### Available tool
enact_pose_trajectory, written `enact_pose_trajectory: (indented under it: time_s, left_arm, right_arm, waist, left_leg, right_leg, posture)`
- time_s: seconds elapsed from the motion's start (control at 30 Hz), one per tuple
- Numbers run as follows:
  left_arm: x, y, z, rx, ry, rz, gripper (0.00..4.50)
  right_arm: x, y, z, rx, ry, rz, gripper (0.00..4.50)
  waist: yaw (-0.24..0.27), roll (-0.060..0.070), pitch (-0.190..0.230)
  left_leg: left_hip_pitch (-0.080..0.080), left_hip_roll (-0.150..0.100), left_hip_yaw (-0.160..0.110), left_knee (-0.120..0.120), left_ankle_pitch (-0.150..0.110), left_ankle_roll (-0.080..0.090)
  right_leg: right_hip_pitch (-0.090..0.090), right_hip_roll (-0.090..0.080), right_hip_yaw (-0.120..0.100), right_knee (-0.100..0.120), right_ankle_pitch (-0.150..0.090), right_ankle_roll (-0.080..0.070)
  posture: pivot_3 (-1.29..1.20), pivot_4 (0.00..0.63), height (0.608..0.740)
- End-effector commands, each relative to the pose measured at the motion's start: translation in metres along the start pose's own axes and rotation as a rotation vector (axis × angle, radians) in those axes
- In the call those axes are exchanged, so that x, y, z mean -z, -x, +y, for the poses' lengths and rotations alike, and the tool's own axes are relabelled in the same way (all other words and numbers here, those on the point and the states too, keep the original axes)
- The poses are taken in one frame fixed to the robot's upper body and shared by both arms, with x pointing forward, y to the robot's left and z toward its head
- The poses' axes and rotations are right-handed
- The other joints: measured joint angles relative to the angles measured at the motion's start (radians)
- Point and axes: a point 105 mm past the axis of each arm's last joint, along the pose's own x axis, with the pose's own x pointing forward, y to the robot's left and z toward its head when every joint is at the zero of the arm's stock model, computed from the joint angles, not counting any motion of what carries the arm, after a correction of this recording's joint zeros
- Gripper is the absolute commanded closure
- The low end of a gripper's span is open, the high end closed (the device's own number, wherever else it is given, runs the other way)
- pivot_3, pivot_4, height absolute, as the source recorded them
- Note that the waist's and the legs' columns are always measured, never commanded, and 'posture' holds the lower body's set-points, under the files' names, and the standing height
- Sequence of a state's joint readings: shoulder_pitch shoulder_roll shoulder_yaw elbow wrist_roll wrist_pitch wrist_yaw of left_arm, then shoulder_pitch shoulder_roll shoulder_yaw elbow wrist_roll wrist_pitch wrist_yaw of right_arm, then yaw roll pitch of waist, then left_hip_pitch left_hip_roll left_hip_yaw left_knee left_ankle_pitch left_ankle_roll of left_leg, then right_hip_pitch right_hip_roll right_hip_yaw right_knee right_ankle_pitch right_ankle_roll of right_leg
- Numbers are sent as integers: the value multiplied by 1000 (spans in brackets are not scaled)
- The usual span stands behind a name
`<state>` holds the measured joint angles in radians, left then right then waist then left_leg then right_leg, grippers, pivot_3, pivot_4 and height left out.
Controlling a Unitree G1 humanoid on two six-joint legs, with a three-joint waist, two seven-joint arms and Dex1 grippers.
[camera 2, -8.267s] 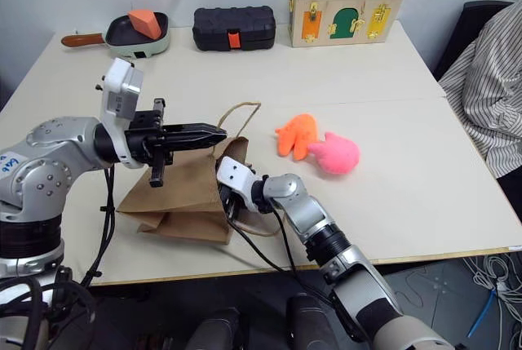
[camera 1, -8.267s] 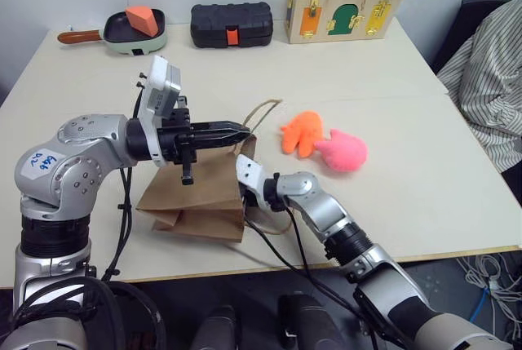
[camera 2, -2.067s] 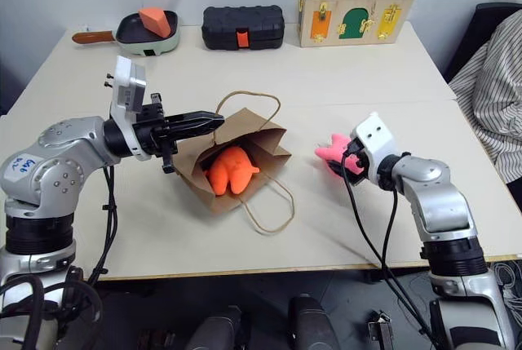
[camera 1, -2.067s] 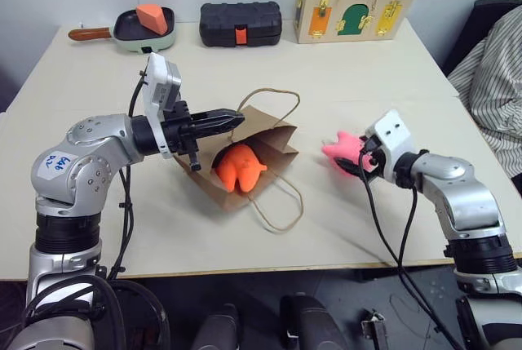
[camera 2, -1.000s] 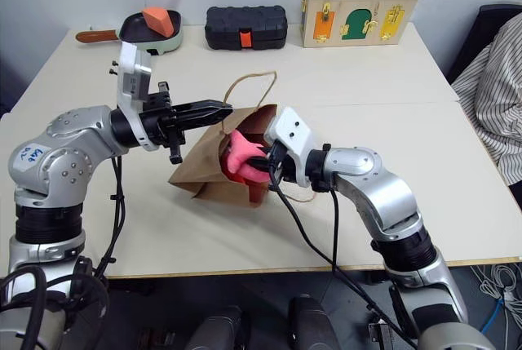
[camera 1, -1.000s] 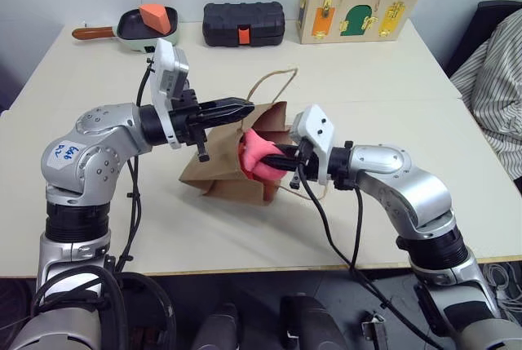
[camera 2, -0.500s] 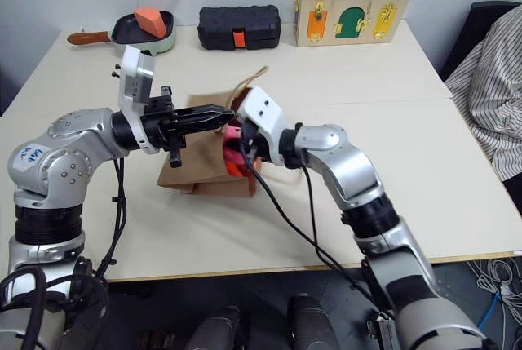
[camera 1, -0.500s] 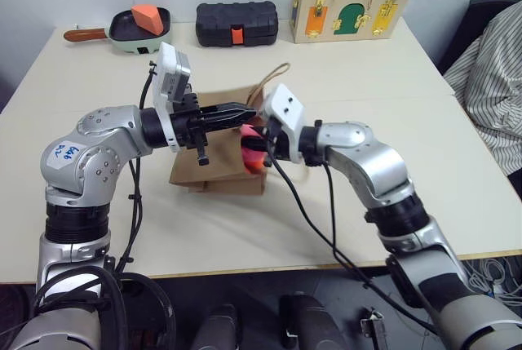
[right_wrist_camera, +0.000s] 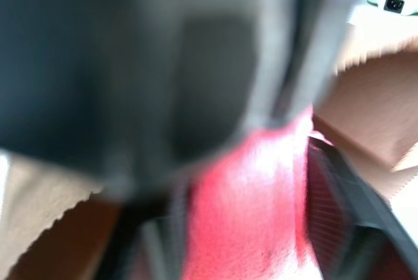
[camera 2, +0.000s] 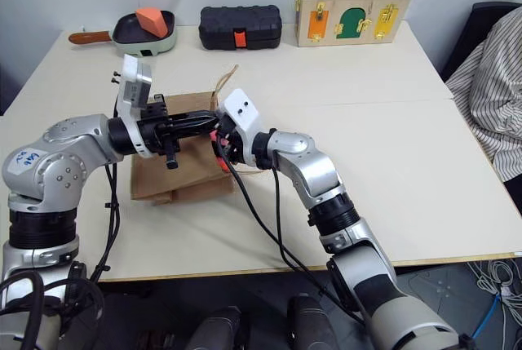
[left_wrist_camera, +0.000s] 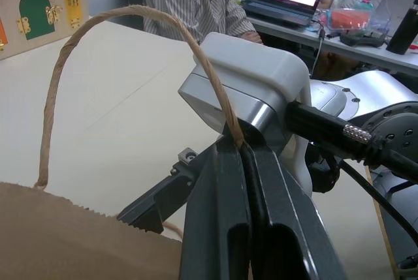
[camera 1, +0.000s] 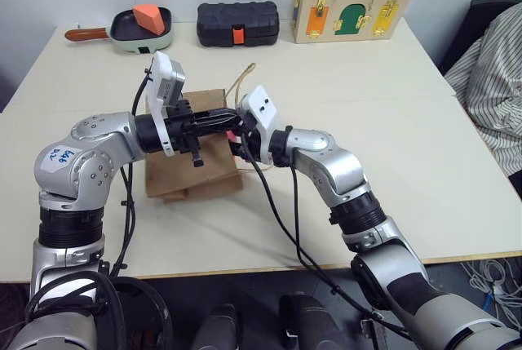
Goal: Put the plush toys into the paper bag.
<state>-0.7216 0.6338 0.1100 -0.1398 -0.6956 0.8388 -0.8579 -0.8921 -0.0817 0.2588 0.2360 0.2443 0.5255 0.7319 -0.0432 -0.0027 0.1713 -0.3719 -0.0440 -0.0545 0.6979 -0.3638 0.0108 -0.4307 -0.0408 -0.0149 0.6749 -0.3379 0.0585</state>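
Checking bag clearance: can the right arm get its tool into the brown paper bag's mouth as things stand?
Probably yes: the left tool holds the brown paper bag up by its cord handle, and the right tool with the pink plush toy is at the mouth.

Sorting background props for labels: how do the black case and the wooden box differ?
The black case is low, dark and ribbed, with an orange latch in front; the wooden box stands taller, pale, with orange, green and yellow doors. The wooden box has a metal handle on top; the black case's top is flat. Both sit at the far edge of the table, apart from the paper bag.
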Motion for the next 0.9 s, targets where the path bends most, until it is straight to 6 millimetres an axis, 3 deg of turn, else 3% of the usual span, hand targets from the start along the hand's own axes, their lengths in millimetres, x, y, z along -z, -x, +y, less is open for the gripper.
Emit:
enact_pose_trajectory:
  time_s: [0.03, 0.13, 0.27, 0.43, 0.6, 0.73, 0.9]
  left_arm:
    - [-21, -3, -15, 70, -82, -64, 4500]
    - [-20, -3, -16, 67, -80, -64, 4500]
    - [-19, 0, -16, 58, -74, -66, 4500]
    - [-18, 0, -14, 49, -70, -71, 4500]
    - [-15, -2, -15, 55, -64, -70, 4500]
    - [-12, -6, -16, 74, -61, -63, 4500]
    - [-16, -8, -15, 76, -72, -71, 4500]
  right_arm:
    - [9, 3, 6, -27, 8, 37, 948]
    - [4, 28, -3, 6, 14, 34, 43]
    - [-3, 75, -7, 50, 2, 50, 43]
    - [-6, 115, -5, 95, -58, 70, 43]
    - [-1, 132, -8, 157, -97, 95, 43]
    - [6, 121, -10, 160, -73, 137, 43]
    - [44, 118, -33, 288, 64, 321, 43]
  waist:
    - [-2, 0, 0]
    - [0, 0, 0]
    - [12, 0, 0]
    - [14, 0, 0]
    - [16, 0, 0]
    - [15, 0, 0]
    - [15, 0, 0]
  left_leg:
    - [0, 0, 0, 0, 0, 0]
    - [0, 0, 0, 0, 0, 0]
    - [0, 0, -1, 0, 0, 0]
    - [0, 0, 0, -1, 0, 0]
    - [0, 0, 0, -1, 0, 0]
    - [0, 0, 0, -1, 0, 0]
    - [0, 0, 0, -1, 0, 0]
  right_leg:
    - [0, 0, 0, 0, 0, 0]
    - [0, 0, 0, 0, 0, 0]
    - [0, 0, 0, -1, 0, 0]
    - [1, 0, 0, -2, 0, 0]
    - [1, 0, 1, -2, 0, 0]
    - [1, 0, 2, -2, 0, 0]
    - [1, 0, 2, -2, 0, 0]
  posture:
    - [0, 150, 740]
    - [0, 150, 740]
    - [0, 150, 740]
    - [0, 150, 740]
    - [0, 150, 740]
    - [0, 150, 740]
    - [0, 150, 740]
